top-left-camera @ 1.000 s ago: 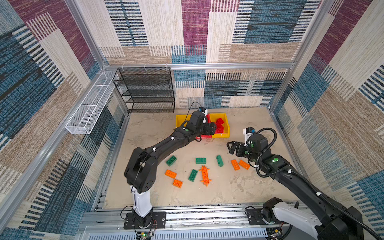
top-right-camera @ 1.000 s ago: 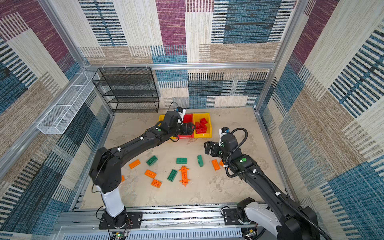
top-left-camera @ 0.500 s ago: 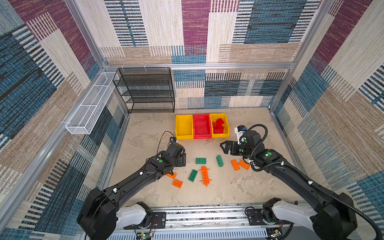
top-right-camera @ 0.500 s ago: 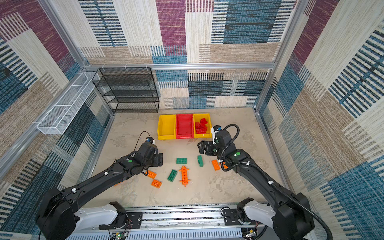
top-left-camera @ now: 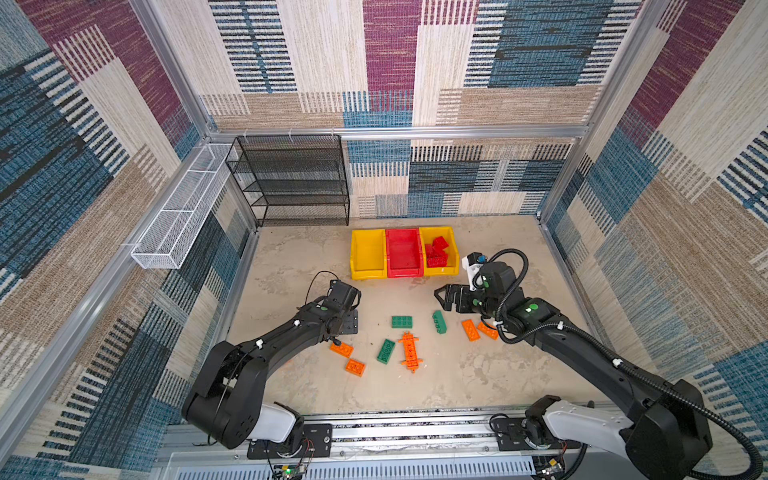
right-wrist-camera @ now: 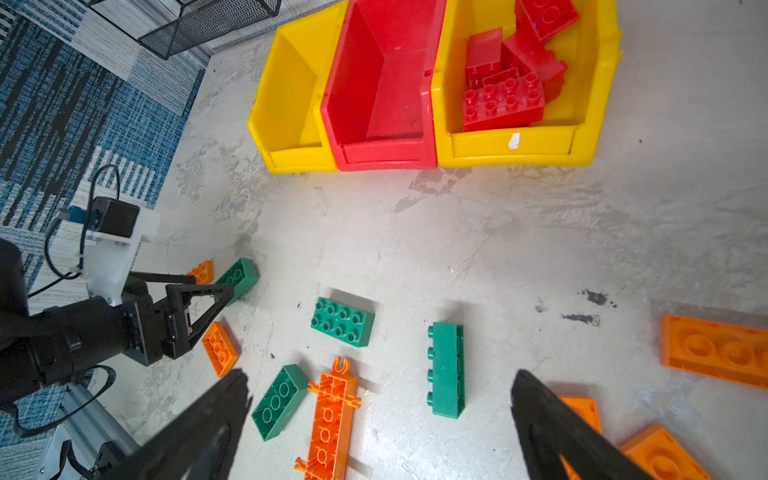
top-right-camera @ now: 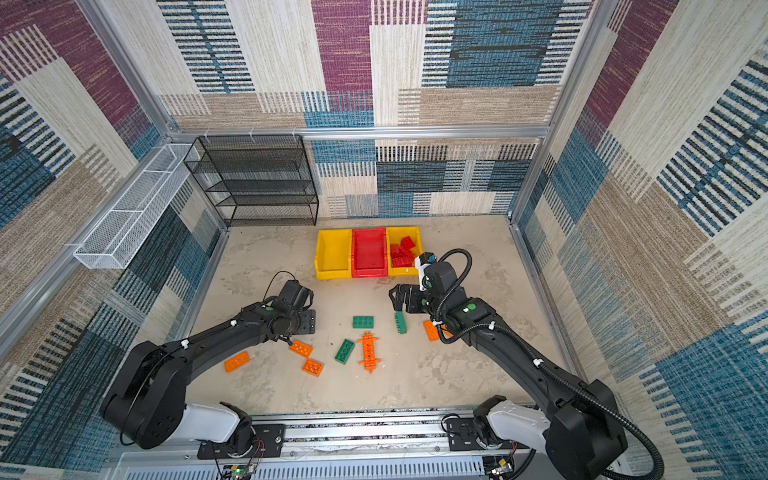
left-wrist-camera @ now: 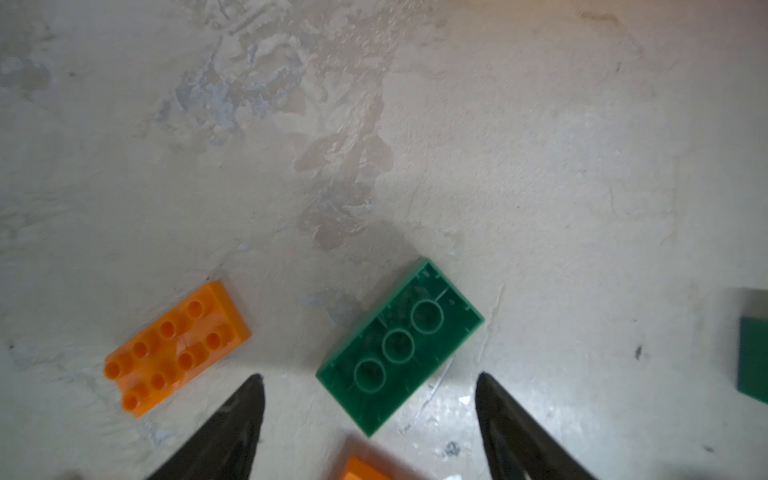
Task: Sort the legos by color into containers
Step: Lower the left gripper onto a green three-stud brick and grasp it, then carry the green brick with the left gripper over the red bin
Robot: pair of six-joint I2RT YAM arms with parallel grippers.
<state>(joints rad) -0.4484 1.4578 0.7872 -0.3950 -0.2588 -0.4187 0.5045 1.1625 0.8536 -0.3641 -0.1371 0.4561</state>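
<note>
— Down on the floor (top-left-camera: 299, 266), in both top views, which way is the side-lying green brick (top-left-camera: 439, 322) pointing?
— It is running from 11 to 5 o'clock, lying at 6 o'clock of the right gripper (top-left-camera: 442, 300). The containers (top-left-camera: 405, 272) are sitting at 11 o'clock of that gripper, and the left gripper (top-left-camera: 338, 336) is hanging at their 7 o'clock.
— And the left wrist view?
— An upturned green brick (left-wrist-camera: 399, 347) is lying skewed across the gripper's reach, one end sitting between the fingertips (left-wrist-camera: 249, 401). The jaws are standing well apart, gripping nothing; both tips are showing clear of it.
— The right wrist view?
— The side-lying green brick (right-wrist-camera: 446, 370) is pointing along the gripper's reach, lying between widely spread fingers (right-wrist-camera: 540, 419), which are holding nothing. The long orange plate (right-wrist-camera: 332, 419) is lying nearly parallel beside it.
</note>
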